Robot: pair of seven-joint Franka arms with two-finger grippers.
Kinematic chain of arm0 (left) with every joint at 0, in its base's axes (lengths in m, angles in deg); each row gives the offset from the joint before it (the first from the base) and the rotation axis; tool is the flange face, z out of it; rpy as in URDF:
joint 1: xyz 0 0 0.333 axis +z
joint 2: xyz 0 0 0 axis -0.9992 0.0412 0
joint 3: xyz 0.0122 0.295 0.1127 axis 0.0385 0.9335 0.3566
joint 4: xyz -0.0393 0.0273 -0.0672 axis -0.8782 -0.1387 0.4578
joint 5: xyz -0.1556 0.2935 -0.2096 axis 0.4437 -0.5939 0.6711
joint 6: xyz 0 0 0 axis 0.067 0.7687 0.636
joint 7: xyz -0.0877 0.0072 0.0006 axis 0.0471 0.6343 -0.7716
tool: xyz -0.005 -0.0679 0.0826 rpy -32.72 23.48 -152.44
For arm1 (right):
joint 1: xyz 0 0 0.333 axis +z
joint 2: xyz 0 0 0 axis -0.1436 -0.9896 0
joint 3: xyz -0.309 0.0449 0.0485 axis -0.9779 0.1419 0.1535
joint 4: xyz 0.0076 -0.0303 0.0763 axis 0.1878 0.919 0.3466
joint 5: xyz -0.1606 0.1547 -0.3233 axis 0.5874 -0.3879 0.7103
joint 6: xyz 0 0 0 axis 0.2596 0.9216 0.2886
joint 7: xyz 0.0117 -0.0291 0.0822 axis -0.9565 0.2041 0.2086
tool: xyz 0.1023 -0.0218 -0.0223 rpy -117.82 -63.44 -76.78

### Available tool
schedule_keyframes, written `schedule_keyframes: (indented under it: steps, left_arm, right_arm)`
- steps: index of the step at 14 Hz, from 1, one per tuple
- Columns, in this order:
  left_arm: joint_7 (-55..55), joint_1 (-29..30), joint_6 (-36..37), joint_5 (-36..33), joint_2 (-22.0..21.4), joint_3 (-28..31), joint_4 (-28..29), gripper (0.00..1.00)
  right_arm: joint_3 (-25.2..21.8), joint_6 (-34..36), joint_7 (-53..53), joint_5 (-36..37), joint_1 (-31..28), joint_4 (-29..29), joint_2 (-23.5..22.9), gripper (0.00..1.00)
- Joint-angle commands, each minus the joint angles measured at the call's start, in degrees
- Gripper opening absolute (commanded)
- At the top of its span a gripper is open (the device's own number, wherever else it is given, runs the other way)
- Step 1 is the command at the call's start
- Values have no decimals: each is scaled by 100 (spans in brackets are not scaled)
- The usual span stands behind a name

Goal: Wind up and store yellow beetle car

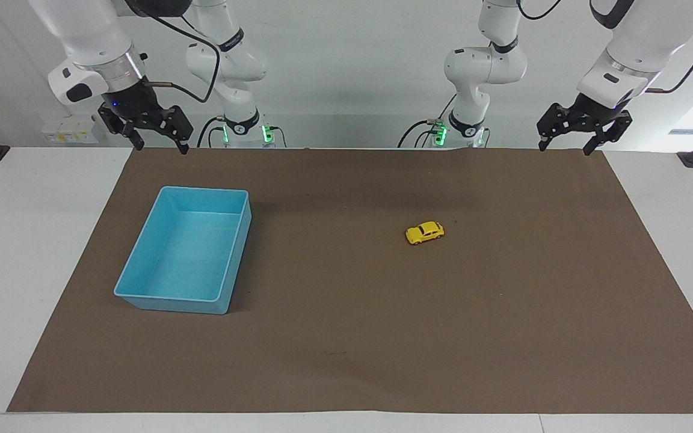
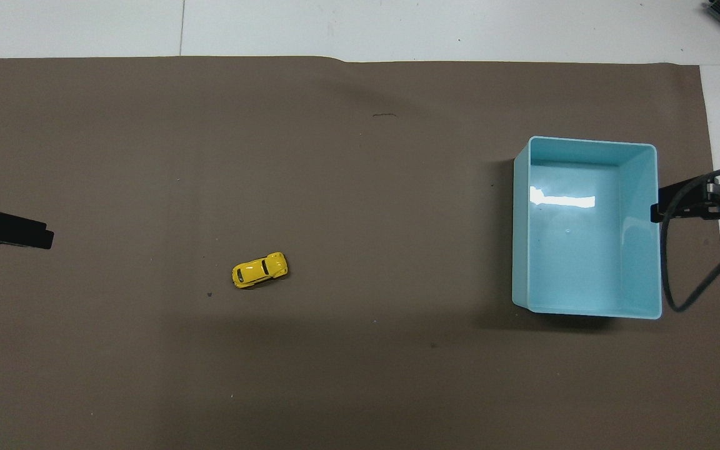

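The yellow beetle car (image 1: 425,233) (image 2: 260,270) rests on its wheels on the brown mat, toward the left arm's end of the table. My left gripper (image 1: 566,146) (image 2: 44,238) hangs open and empty above the mat at the left arm's end, well apart from the car. At the right arm's end my right gripper (image 1: 162,146) is raised above the mat's side, about midway along it, open and empty too. In the overhead view only its tip (image 2: 660,211) pokes in beside the bin. Both arms wait.
A light blue bin (image 1: 142,282) (image 2: 522,225) with nothing in it stands on the mat toward the right arm's end. The brown mat (image 1: 382,349) covers most of the white table. A black cable (image 2: 688,275) loops down beside the bin.
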Motion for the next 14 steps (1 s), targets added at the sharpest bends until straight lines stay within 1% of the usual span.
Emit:
schedule_keyframes:
  steps: [1, 14]
  left_arm:
    - [63, -94, 18, 22, -98, 73, 123, 100]
    - [107, -112, -26, 22, -89, 73, 176, 100]
  right_arm:
    - [39, 4, 120, -103, -74, 63, 78, 100]
    - [39, 4, 120, -103, -74, 63, 78, 100]
